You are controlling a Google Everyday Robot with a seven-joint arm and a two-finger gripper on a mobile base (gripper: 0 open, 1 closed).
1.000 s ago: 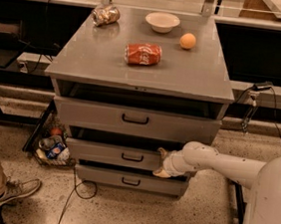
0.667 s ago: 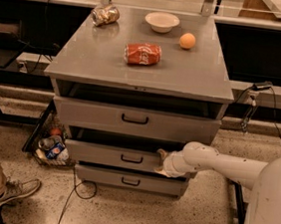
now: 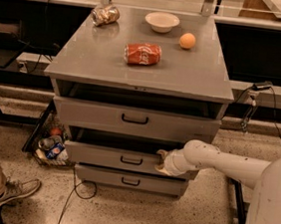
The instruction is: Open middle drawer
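Care matters here: the gripper (image 3: 162,161), whose hold I cannot tell, sits at the upper right edge of the middle drawer (image 3: 105,156), so pull straight outward, not sideways

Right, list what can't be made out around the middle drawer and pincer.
Camera view:
- The pincer, at the middle drawer front, right of its handle: how it meets the drawer is hidden by its own white wrist.
- Middle drawer's inside: dark, shadowed by the top drawer.

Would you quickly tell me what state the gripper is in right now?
Gripper: at the middle drawer's front, right of its handle; state cannot be told.
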